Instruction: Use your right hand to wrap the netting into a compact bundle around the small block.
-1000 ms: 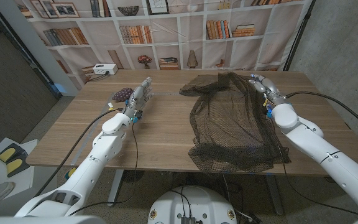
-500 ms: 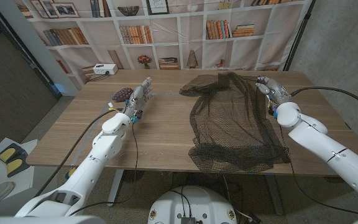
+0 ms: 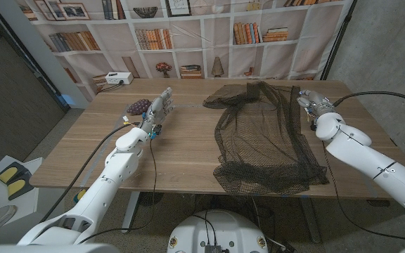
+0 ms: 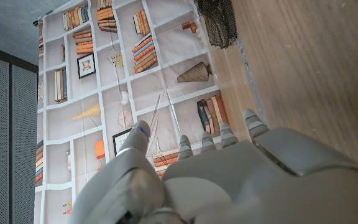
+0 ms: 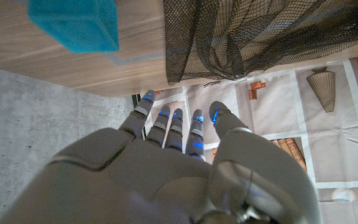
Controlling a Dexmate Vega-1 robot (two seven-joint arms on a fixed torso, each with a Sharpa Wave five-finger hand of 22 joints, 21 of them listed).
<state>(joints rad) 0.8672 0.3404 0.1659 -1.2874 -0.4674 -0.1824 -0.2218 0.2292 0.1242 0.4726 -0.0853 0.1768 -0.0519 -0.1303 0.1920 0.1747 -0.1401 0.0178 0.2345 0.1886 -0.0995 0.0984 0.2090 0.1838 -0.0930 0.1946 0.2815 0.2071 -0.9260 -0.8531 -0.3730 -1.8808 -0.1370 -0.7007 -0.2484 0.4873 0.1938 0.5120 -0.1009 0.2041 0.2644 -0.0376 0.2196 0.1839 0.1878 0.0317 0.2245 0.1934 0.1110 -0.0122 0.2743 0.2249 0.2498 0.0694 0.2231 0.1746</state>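
Your netting (image 3: 267,140) drapes from the worktop's (image 3: 181,151) near edge back toward its far side. Beside it your right hand (image 3: 314,104) holds nothing, fingers apart. Gather mesh inward; the blue block (image 5: 76,23) probably sits nearby.

Blue block (image 5: 76,23) cut by edge

The dark open-mesh fabric netting (image 3: 266,137) looks soft and matt on the pale, smooth, matt wooden table (image 3: 174,151); the small turquoise block (image 5: 76,23) seems dull, foam-like; the right hand (image 3: 313,104) is smooth grey-white plastic
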